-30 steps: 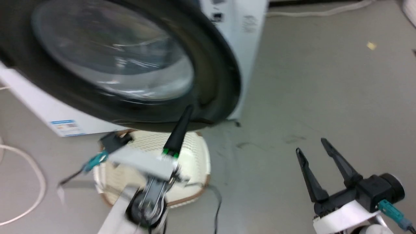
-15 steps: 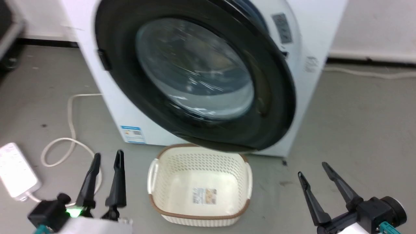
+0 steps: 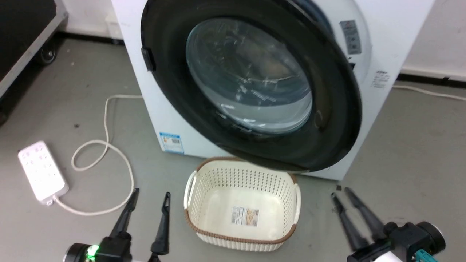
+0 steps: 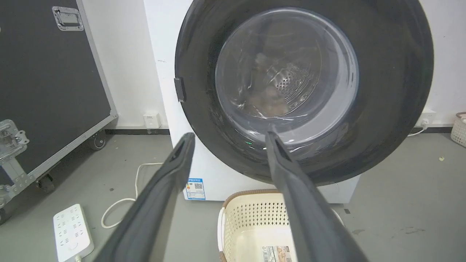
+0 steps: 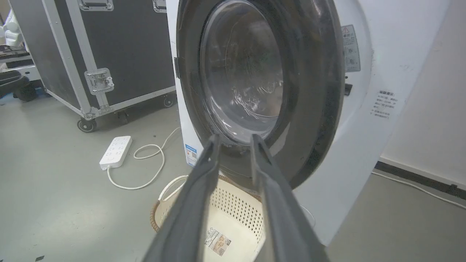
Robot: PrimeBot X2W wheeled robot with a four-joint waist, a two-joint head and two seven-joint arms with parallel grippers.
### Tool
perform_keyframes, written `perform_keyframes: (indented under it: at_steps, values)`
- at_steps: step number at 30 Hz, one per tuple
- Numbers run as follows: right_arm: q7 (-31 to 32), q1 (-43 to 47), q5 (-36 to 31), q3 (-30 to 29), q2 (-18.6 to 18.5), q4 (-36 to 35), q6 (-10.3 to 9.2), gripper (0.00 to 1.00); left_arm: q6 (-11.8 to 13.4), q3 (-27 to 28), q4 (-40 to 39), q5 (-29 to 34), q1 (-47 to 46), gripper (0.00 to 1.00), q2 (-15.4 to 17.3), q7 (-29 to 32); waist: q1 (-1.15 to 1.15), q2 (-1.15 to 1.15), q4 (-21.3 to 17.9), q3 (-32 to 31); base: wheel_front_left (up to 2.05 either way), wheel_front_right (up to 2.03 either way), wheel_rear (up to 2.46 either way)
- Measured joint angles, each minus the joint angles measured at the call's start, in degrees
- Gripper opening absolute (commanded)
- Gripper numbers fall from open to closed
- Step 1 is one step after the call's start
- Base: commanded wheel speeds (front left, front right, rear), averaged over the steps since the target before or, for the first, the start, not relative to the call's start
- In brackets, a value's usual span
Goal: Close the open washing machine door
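Head view has pulled back from the door [image 3: 251,80] over the last second, so much of the apparent shift is the camera's. The left gripper [image 3: 151,194] has truly changed place, though: a second ago one of its fingers was up at the door's lower rim, and now it sits low at the lower left, well clear of the door, fingers apart and holding nothing. The right gripper [image 3: 340,193] hangs low at the lower right, also empty, its fingers closer than half a second ago but with a narrow gap between them. The door now faces nearly flat to the front of the machine [image 3: 156,109], above the basket [image 3: 190,187] on the floor, and the drum shows through its glass in the left wrist view. In the right wrist view its right edge seems to stand a little off the white front, so I judge the push swung it most of the way without latching it. A further press near that edge is likely needed.
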Motion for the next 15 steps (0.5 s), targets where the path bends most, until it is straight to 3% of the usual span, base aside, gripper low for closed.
perform_keyframes:
  at_steps: [6,11,12,15]
  values:
    - [0.07,-6.15,2.12,3.11,-3.37,-0.34,0.00,0.00,0.53,-2.07,-0.04,0.98,-2.03,1.00,-0.38,-0.01,0.00,0.00,1.43,4.64,0.00,0.00,0.00]
    - [2.33,-16.89,5.90,7.03,-11.23,0.76,0.00,0.00,1.02,-3.85,0.04,1.00,-5.20,1.00,-0.77,-0.01,0.01,0.00,2.79,9.45,0.00,0.00,0.00]
    - [4.35,-23.47,10.06,8.64,-15.64,2.35,0.00,0.00,1.54,-4.82,0.11,0.96,-7.11,1.00,-0.98,-0.01,0.02,0.00,3.94,12.19,0.00,0.00,0.00]
    - [5.65,-29.09,14.22,9.06,-19.41,4.56,0.00,0.00,2.19,-5.68,0.12,0.43,-8.57,1.00,-1.36,0.00,0.02,0.00,5.41,14.53,0.00,0.00,0.00]
